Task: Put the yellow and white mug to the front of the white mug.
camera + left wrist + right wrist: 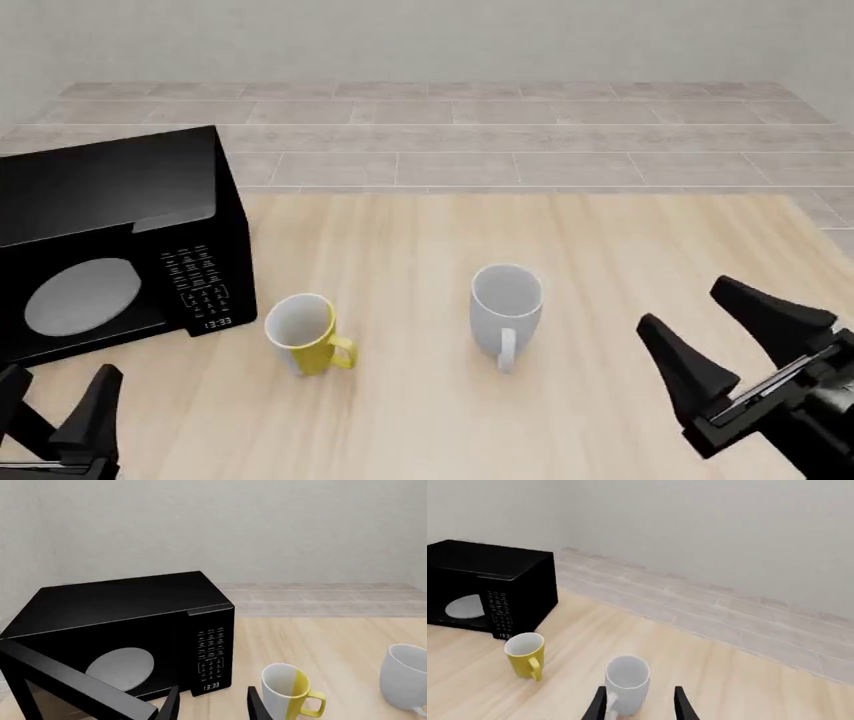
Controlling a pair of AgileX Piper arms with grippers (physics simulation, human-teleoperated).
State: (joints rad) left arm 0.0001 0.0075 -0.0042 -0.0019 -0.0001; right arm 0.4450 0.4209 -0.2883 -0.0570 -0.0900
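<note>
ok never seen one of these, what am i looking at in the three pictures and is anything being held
These are simulator renders of two robot arms at a wooden table. The front view looks down from behind the arms: the left gripper is at the lower left, the right gripper at the lower right. The other two pictures come from cameras on each arm's wrist, looking along the fingers. On the table stand a black microwave with its door open, a small yellow and white mug and a taller white mug, side by side and apart. Both grippers are open and hold nothing. The right wrist view looks at the white mug; the left sees the microwave and both mugs.
</note>
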